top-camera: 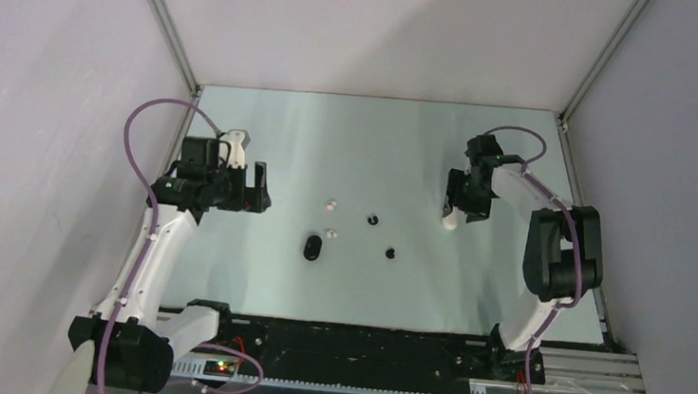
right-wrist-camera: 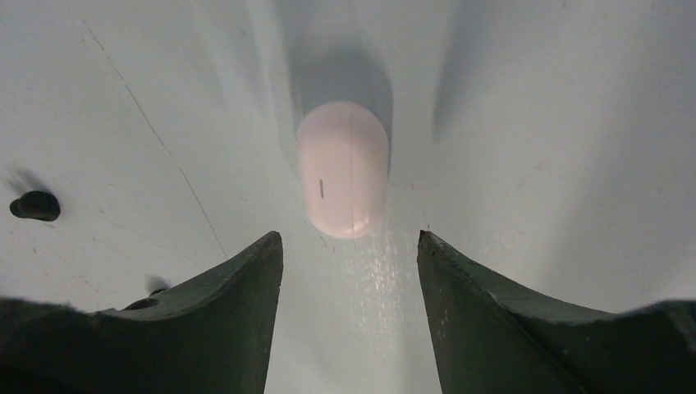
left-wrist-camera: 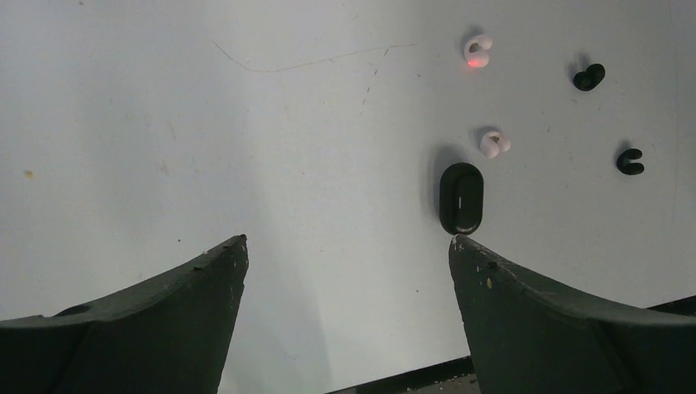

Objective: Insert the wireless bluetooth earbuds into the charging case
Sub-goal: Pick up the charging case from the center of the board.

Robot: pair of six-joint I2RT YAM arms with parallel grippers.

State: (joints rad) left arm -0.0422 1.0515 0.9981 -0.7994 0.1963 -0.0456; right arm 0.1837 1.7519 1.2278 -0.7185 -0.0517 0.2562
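On the table [top-camera: 379, 133] lay the black case [top-camera: 312, 246], long axis near-to-far, buds [left-wrist-camera: 494, 142] beside it; the left gripper [left-wrist-camera: 348, 239], jaws wide apart, was nearer; the right gripper [right-wrist-camera: 349, 234], also apart, hung by a white case [right-wrist-camera: 343, 168].

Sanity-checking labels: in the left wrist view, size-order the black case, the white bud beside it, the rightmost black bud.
1. black case
2. white bud and rightmost black bud: too alike to rank.
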